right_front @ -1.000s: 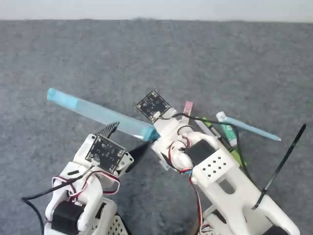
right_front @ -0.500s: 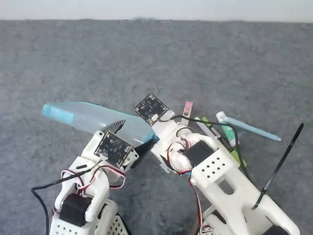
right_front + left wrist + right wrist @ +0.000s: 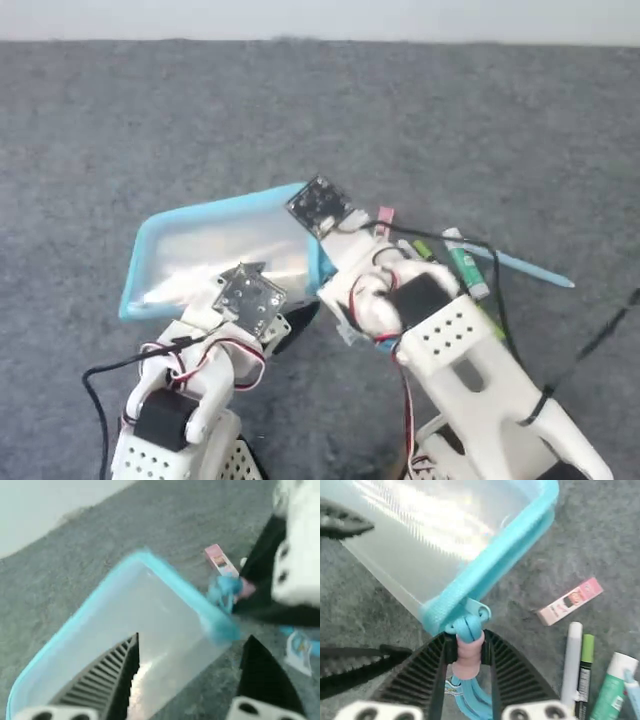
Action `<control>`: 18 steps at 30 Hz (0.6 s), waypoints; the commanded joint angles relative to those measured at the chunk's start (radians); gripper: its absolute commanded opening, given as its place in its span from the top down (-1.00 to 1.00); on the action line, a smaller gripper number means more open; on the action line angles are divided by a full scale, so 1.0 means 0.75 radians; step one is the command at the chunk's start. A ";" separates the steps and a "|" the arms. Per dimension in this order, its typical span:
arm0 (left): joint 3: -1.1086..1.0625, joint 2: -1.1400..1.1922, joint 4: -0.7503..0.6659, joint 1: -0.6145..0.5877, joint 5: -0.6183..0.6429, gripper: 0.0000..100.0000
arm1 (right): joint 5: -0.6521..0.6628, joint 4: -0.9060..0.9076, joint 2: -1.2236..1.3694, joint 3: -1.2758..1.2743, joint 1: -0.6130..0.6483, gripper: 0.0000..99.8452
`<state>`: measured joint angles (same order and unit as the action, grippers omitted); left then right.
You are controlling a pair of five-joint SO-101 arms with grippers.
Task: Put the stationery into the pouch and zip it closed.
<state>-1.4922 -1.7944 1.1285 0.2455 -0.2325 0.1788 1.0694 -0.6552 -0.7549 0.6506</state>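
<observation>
— Where is the pouch (image 3: 215, 245) now?
— In front of both arms, with its wide clear face turned upward and the blue edge around part of it. If it rests on the grey mat (image 3: 450, 120) or is lifted a little, I cannot tell.
— And the right gripper (image 3: 467, 650)?
— Its jaws are pressed on the pink zipper pull (image 3: 467, 662) at one corner of the pouch, so the pouch starts just ahead of the fingertips.
— The left gripper (image 3: 187, 680)?
— Spread wide, with nothing in it. One finger (image 3: 112, 680) is over the clear face, and the other is past the pouch's edge, over the mat.
— The stationery?
— Outside the pouch, on the mat beside the right gripper: a pink eraser (image 3: 570, 601), a white marker (image 3: 571, 660), a green marker (image 3: 585, 672), a green tube (image 3: 610, 690) and a blue pen (image 3: 525, 267).
</observation>
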 commanded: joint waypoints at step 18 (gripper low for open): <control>-0.101 -0.006 -0.172 -0.094 -0.068 0.38 | 0.061 0.384 -0.060 0.362 0.036 0.99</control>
<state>-1.5428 -1.7944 1.0625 0.2440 -0.2401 0.2079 1.2965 -0.6552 -0.5738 0.6705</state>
